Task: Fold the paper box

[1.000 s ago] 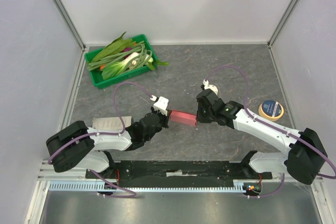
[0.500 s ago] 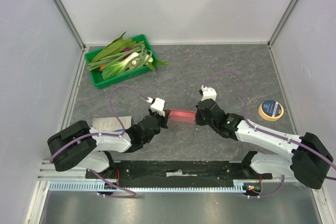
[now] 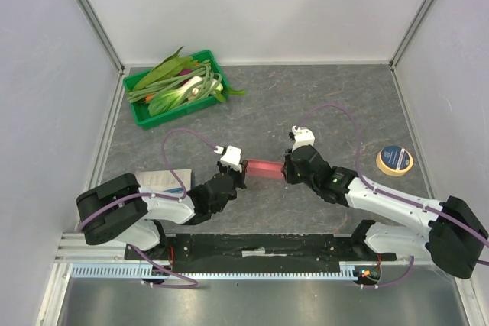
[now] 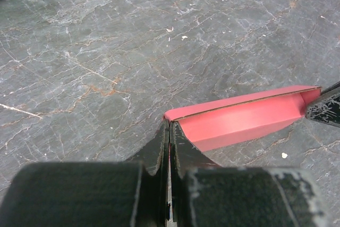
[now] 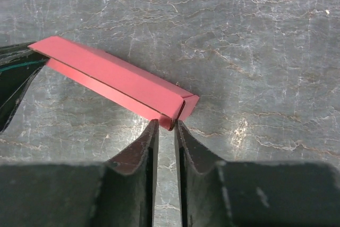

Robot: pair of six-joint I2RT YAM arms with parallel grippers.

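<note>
Cardboard paper box (image 4: 244,120), pink-red, folded into a long box shape: left gripper (image 4: 169,128) clamps one end; right gripper (image 5: 166,126) slightly parted, perhaps touching the other.

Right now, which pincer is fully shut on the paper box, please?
The left pincer, shut on the paper box; the right pincer has its fingers apart.

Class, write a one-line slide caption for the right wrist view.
Right fingers slightly parted at one end of the folded pink-red paper box; left fingers hold the far end.
</note>
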